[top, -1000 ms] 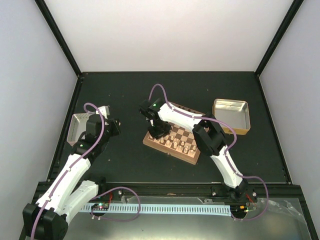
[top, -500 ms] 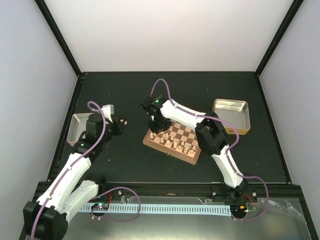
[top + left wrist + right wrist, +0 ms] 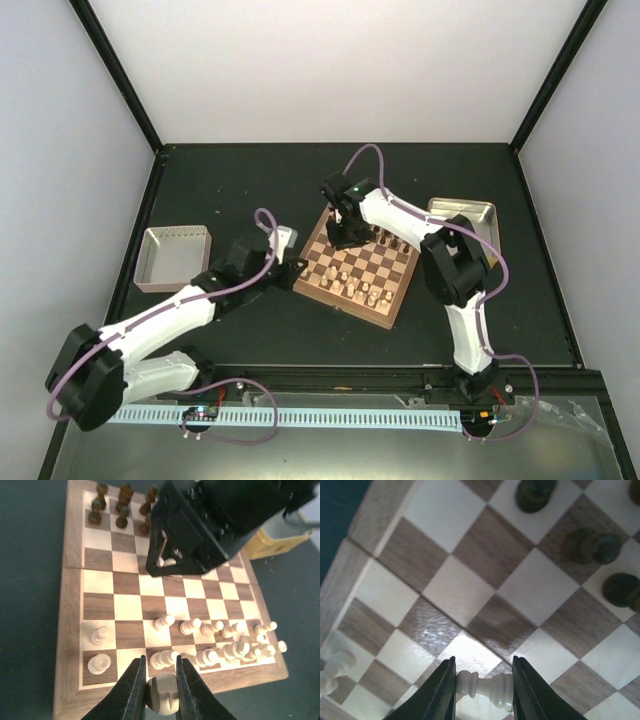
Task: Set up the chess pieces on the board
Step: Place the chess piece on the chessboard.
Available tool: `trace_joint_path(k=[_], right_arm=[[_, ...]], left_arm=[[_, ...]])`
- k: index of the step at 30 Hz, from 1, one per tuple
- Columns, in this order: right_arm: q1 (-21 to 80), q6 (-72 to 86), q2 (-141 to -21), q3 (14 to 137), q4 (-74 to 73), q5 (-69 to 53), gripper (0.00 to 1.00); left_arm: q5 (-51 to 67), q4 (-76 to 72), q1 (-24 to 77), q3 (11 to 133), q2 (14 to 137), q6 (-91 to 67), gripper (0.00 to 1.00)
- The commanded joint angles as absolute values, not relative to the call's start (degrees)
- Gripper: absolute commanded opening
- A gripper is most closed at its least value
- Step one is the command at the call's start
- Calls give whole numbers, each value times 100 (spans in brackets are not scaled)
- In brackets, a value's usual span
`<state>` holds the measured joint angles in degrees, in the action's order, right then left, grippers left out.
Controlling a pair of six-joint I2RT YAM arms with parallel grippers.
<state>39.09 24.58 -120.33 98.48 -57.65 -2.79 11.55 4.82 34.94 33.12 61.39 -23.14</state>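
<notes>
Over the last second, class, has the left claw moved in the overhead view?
Yes. The left claw has swung right, away from the metal tray on the left, and now sits at the board's left edge.

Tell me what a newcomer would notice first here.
The board sits mid-table, pale chessmen crowded along one edge, dark chessmen at the opposite one. Over its bare middle rows the right gripper pinches a pale piece lying sideways; the left gripper clamps a second pale piece at the pale side's border.
</notes>
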Motion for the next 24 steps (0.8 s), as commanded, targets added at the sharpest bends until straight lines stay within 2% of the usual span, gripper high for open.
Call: trace_joint_path(k=[1,8,14,24], right_arm=[[3747,2515,-11678,9565,-5226,-545,29],[3628,2496,-11417,9111,-4948,-669,29],[3600,2445,-11324,9019,-4910,-727,29],[3588,2461,-11303,8997,-4928,-778,29]], left_arm=[[247,-303,4052,3199,6632,-1916,6],[-404,-1101,4717,3033,7300,-1556,6],[-1015,-1761,4814,2795,7722,-1533,4],[-756,-2342,4821,2632,8242,-1177,5]])
